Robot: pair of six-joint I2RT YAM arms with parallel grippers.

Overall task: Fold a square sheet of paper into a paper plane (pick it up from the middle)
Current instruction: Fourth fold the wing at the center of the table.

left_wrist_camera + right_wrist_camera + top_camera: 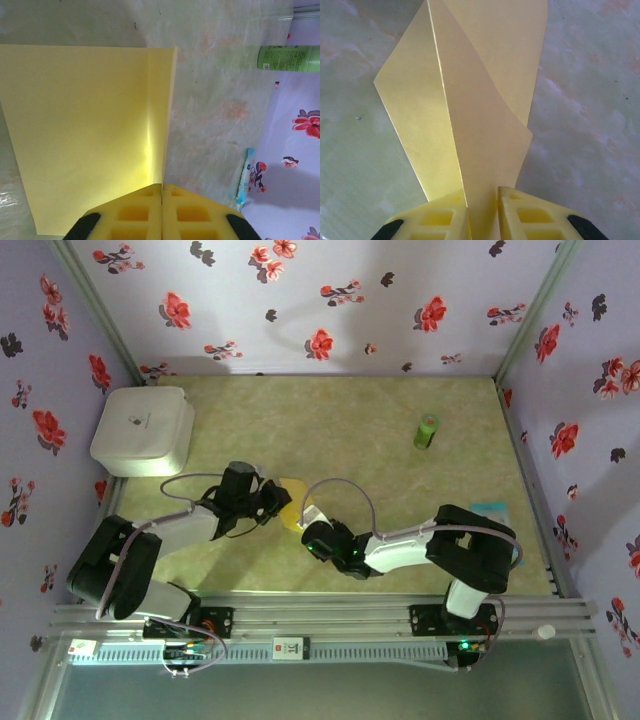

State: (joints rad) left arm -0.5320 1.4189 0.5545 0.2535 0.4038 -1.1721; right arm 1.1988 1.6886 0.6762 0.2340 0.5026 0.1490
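Holding the square sheet of paper (292, 502) between them, both arms meet near the middle of the green-marbled table (350, 410), slightly toward its near edge. Seen from above, the left gripper (277, 502) reaches in from the left and the right gripper (309, 522) from the near right. The bright yellow sheet shows between the two as a small patch.

Left wrist view: the left gripper (162, 191) has its yellow fingers (132, 214) pressed together with no gap. A raised fold of the sheet (85, 130) runs straight into the seam between them, and the rest of the sheet spreads out to one side of the fold.

Right wrist view: the right gripper (482, 194) stands at a narrow gap, its fingers (440, 217) on either side of a standing flap of the sheet (470, 100), which fills that gap. A sharp crease runs up the flap.

A white rounded box (143, 430) sits at the far left. A small green cylinder (427, 430) sits at the far right, well apart from the paper. A blue packet (490, 510) lies by the right wall.
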